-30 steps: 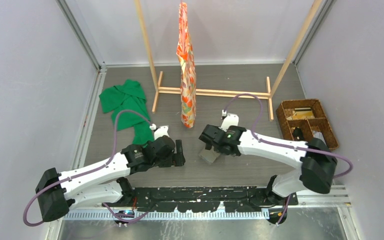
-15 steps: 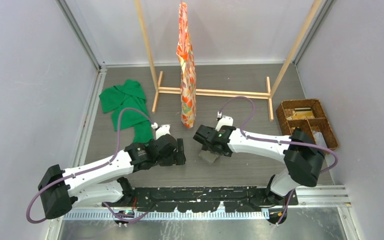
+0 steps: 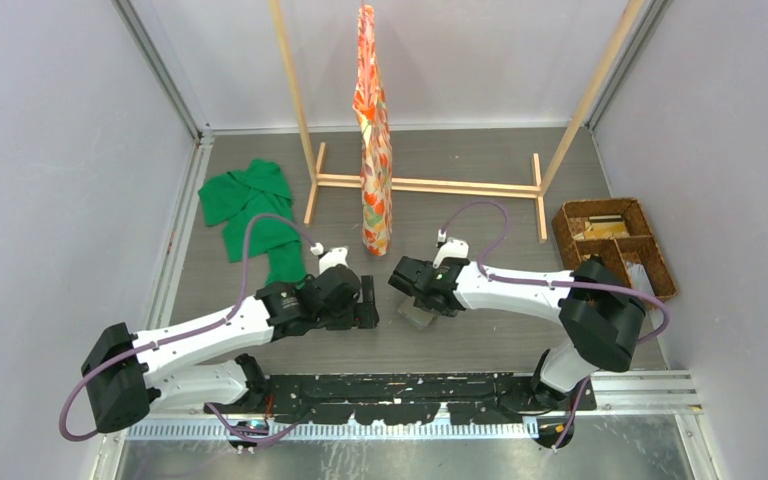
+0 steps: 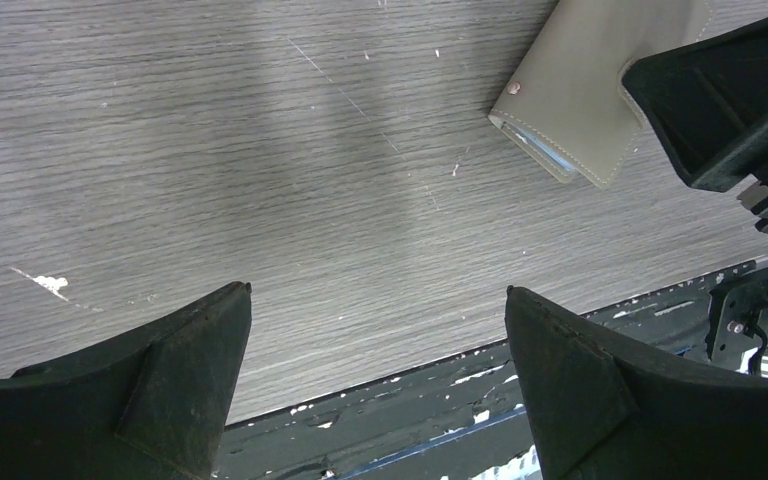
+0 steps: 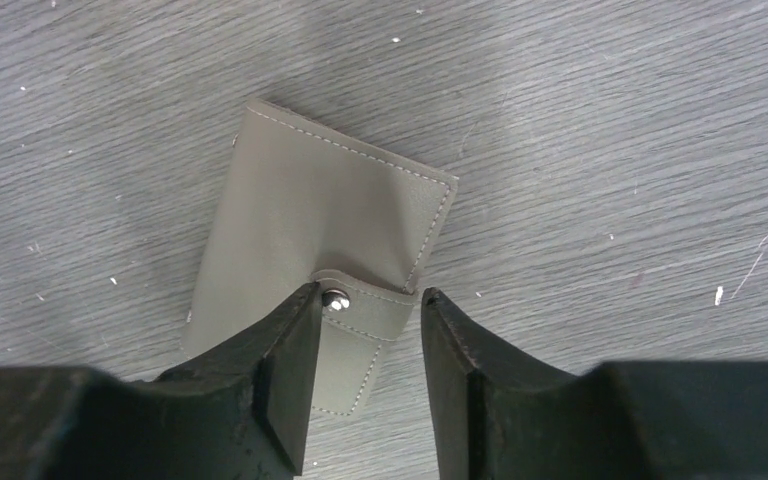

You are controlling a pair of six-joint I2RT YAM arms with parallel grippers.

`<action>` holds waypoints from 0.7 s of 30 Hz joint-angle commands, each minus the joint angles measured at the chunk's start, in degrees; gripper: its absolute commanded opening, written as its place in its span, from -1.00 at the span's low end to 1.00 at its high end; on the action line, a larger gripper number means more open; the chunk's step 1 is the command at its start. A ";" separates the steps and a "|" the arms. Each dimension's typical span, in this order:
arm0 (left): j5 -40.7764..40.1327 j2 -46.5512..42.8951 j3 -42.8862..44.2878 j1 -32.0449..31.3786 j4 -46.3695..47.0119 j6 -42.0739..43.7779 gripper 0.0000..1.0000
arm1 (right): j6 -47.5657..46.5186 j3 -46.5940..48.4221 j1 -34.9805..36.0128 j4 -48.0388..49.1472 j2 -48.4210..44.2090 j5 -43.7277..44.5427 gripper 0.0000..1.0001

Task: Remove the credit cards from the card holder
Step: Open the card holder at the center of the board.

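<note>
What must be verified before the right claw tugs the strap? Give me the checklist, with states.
1. Card holder lies flat on the table: ok.
2. Snap on its strap undone: not ok, it looks fastened.
3. Right claw straddles the strap: ok.
4. Right claw's grip on the strap firm: not ok, its jaws are still apart.
5. Left claw open and empty: ok.
6. Left claw pinning the card holder: not ok, it hangs over bare table beside it.

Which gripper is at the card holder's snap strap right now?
The right gripper: its jaws straddle the strap on the card holder. The left gripper hangs wide open over bare table beside it.
</note>
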 commanded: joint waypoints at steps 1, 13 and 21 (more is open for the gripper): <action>0.54 0.20 2.26 -0.09 1.30 1.38 0.99 | 1.99 -1.41 0.13 0.69 -1.66 1.49 0.00; 0.12 0.65 2.52 -0.11 2.33 2.38 0.99 | 0.21 -0.38 0.20 1.69 -0.21 1.86 0.20; 0.82 0.96 1.81 -0.14 3.50 2.37 1.00 | 0.95 -2.13 0.14 0.72 -1.39 3.03 -0.40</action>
